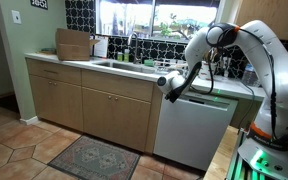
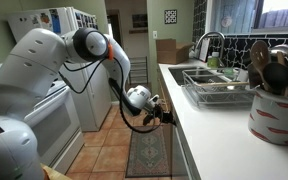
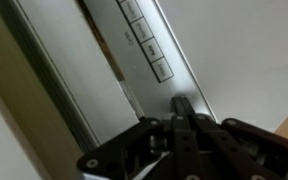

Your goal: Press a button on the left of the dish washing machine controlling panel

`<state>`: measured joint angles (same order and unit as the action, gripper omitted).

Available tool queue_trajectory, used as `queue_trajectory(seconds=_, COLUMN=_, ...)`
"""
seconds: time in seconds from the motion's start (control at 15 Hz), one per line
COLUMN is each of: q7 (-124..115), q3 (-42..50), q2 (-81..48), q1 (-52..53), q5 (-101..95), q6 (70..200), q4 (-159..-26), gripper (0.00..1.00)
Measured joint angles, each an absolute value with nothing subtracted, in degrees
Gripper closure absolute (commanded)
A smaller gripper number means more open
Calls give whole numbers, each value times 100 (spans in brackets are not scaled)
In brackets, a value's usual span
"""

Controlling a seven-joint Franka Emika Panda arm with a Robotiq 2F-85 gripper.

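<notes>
The white dish washing machine (image 1: 196, 128) stands under the counter, to the right of the tan cabinets. Its controlling panel (image 1: 206, 99) is the narrow strip along the door's top edge. In the wrist view the panel (image 3: 144, 40) runs diagonally, with several small square buttons (image 3: 151, 48) in a row. My gripper (image 3: 184, 106) is shut and empty, fingers pressed together into one tip. The tip is on the strip just past the nearest button (image 3: 163, 69). In both exterior views the gripper (image 1: 171, 92) (image 2: 164, 113) is at the door's upper left corner, below the counter edge.
Tan cabinet doors (image 1: 94, 105) stand left of the appliance. The counter holds a sink (image 1: 119, 65) and a cardboard box (image 1: 74, 44). A dish rack (image 2: 219, 92) and a utensil crock (image 2: 276, 110) sit on the counter. A rug (image 1: 94, 158) lies on the tiled floor.
</notes>
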<state>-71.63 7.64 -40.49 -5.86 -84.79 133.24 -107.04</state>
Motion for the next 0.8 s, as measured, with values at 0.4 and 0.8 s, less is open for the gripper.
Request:
queue_trajectory(seconds=0.4, q7=-7161, q3=703, q2=-4206, q1=-508, q5=-8479, q6=12920, q4=-10566, gripper=100)
queue_trajectory(seconds=0.8, q7=-7161, q3=610, q2=-4535, q1=-365, q5=-8478, q6=12198, q4=-10274, gripper=100)
